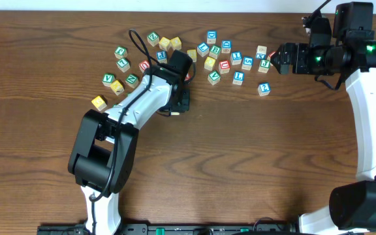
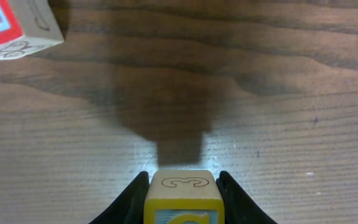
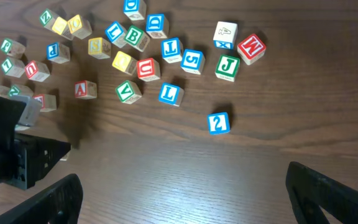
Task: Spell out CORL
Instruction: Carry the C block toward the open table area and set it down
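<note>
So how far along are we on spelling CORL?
Nothing laid out yet: the cubes sit in a loose scatter. In hand: left gripper grips one yellowish cube above the table; right gripper is open and empty. Left: all four letters to place, including the blue L cube.

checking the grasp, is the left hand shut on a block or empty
Shut on a yellow-topped cube: in the left wrist view the left hand has both fingers tight against its sides.
</note>
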You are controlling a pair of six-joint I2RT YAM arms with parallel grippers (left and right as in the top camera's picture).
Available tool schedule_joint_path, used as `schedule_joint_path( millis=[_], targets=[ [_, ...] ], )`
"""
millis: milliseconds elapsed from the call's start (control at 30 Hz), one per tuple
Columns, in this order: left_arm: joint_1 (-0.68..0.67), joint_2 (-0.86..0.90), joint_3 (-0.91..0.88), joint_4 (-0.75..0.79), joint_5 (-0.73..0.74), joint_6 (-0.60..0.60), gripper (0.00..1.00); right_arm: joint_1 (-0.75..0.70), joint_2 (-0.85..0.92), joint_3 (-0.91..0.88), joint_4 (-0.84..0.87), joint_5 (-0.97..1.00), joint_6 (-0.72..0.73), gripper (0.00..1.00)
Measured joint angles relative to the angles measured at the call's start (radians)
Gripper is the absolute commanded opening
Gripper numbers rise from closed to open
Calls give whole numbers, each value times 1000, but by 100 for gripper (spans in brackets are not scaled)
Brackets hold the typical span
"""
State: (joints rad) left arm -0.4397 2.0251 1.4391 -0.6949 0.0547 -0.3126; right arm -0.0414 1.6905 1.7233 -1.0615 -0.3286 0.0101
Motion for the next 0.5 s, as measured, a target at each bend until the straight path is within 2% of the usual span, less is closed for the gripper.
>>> schedule_joint_path(
  millis=[500],
  targets=[
    [-10,0,-63,102,0,0,29,0,0,0,-1,11,0,99]
  ],
)
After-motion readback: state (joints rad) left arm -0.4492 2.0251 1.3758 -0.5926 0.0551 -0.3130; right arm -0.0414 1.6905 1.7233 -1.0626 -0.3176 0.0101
